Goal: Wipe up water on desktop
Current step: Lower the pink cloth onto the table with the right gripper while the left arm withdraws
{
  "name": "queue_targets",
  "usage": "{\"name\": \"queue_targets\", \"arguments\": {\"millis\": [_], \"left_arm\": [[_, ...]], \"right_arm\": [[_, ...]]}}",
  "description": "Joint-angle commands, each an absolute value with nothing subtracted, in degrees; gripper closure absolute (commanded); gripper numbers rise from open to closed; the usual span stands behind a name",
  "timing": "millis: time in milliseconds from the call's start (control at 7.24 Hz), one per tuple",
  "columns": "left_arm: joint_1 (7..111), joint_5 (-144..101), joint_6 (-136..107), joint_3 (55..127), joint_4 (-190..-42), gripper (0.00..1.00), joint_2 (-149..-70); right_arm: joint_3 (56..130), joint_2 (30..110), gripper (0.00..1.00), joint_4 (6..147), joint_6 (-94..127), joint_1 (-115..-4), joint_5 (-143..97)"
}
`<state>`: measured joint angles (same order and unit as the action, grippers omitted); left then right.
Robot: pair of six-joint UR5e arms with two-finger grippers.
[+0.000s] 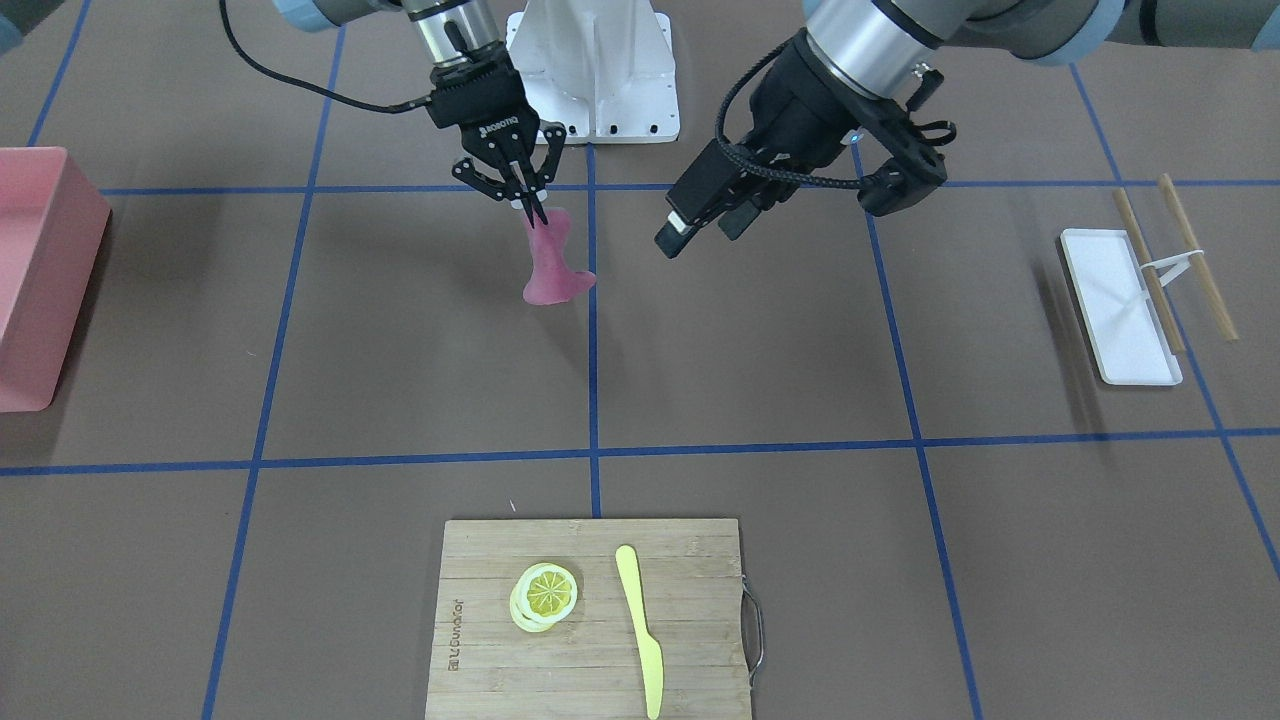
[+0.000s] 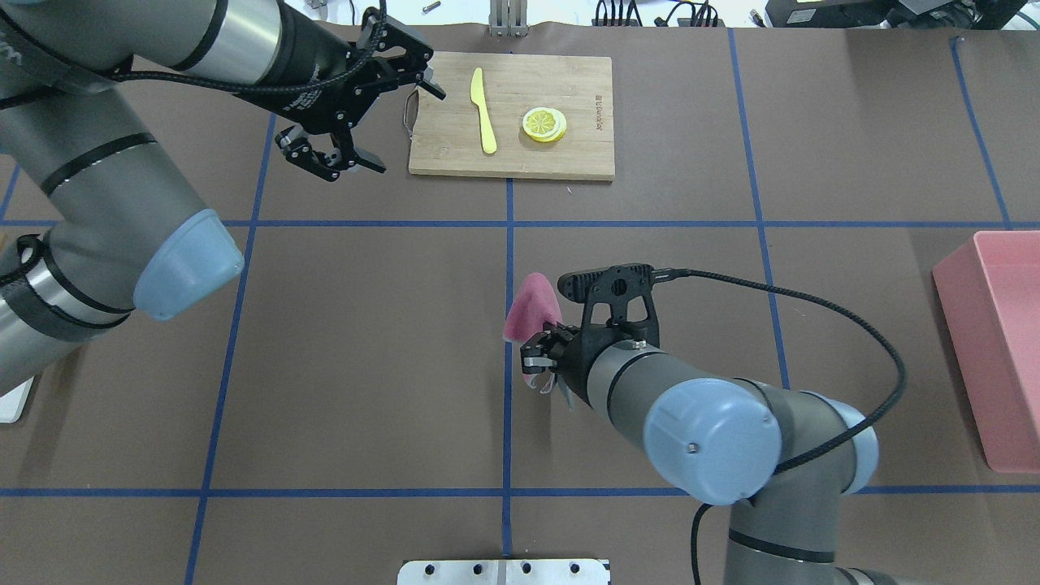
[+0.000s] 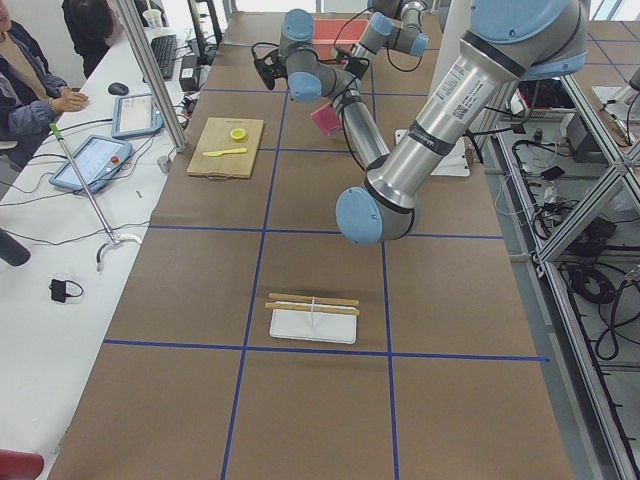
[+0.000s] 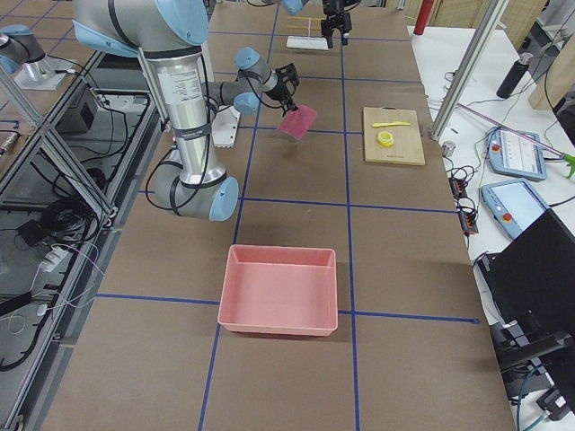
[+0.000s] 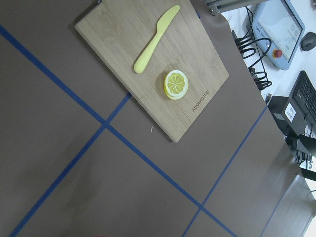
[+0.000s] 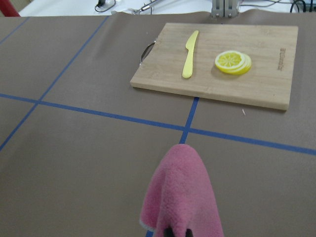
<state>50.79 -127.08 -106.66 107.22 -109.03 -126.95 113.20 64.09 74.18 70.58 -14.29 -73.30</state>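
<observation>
The desktop point(image 1: 750, 350) is matte brown with blue tape lines; no water shows on it. My right gripper point(image 1: 530, 205) is shut on a pink cloth point(image 1: 552, 265), which hangs down from the jaws beside the centre tape line. The gripper point(image 2: 536, 357) and cloth point(image 2: 532, 305) also show in the overhead view, and the cloth fills the bottom of the right wrist view point(image 6: 182, 197). I cannot tell whether its lower end touches the desktop. My left gripper point(image 2: 394, 122) is open and empty, in the air over the bare desktop, well short of the cutting board.
A bamboo cutting board point(image 1: 480, 600) holds lemon slices point(image 1: 545, 595) and a yellow knife point(image 1: 640, 630). A pink bin point(image 1: 40, 270) stands at the robot's right end. A white tray point(image 1: 1115, 310) with chopsticks point(image 1: 1195, 255) lies at its left end.
</observation>
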Motion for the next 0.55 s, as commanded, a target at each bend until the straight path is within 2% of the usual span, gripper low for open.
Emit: {"name": "queue_targets", "arguments": {"millis": [0, 138, 414], "left_arm": [[54.4, -130.5, -97.2, 109.2, -108.9, 0.02, -123.2], [54.5, -130.5, -94.4, 109.9, -108.8, 0.02, -121.5], [55.0, -130.5, -88.3, 112.0, -108.8, 0.02, -117.8]], "right_arm": [[110.8, 65.2, 1.00, 75.8, 75.4, -15.0, -79.7], [115.4, 71.8, 1.00, 75.8, 74.9, -17.9, -87.0], [117.9, 82.0, 1.00, 75.3, 71.7, -26.7, -100.3]]}}
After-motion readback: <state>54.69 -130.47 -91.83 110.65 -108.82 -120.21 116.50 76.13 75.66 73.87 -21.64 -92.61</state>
